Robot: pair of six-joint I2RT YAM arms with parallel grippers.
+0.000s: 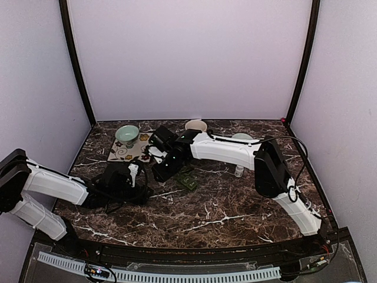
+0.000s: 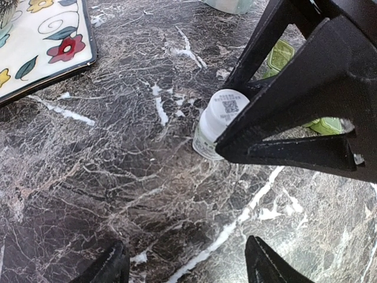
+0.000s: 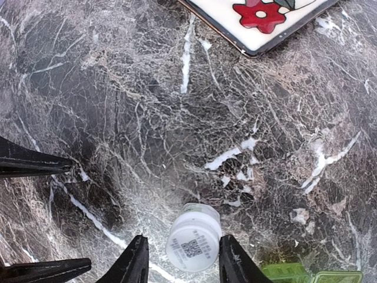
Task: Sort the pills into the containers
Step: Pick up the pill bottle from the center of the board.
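While your right end effector [image 3: 184, 237] straddles pill bottle [image 3: 193, 244] unclenched, one finger [image 3: 234, 265] touching its side, uneven squeeze may topple it. Left end effector [image 2: 185, 242] released.

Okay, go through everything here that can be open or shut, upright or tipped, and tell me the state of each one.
small bottle: upright, white cap on.
right gripper: open, fingers either side of the small bottle, a gap showing on one side.
left gripper: open, holding nothing.
green pill organizer: lying flat; lids too unclear to call.
green bowl: upright on the floral tile; contents not visible.
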